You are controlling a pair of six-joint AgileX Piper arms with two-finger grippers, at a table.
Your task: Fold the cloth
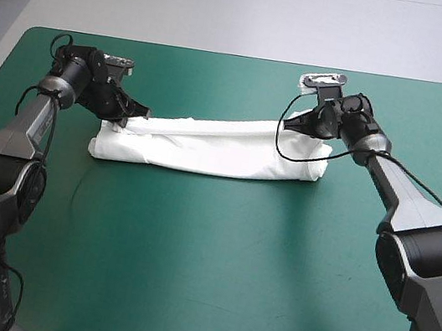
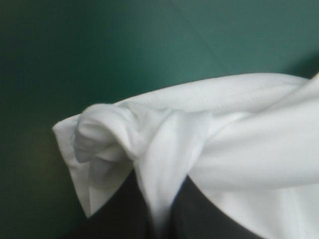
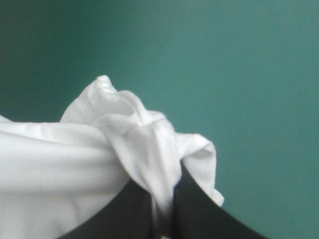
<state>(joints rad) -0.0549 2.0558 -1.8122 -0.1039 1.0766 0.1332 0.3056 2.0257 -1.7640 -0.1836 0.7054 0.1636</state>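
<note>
The white T-shirt (image 1: 207, 146) lies as a long folded band across the far half of the teal-green table. My left gripper (image 1: 132, 115) is at its left end, shut on the T-shirt, with a pinch of fabric (image 2: 159, 159) bunched between the black fingers (image 2: 124, 214). At the right end my right gripper (image 1: 296, 124) is shut on the T-shirt too, the cloth (image 3: 149, 159) gathered into a small peak between its fingers (image 3: 199, 214). Both held ends are lifted slightly off the table.
The teal-green cover (image 1: 204, 265) stretches bare in front of the T-shirt toward the near edge. The table's far edge (image 1: 239, 56) runs a short way behind both grippers.
</note>
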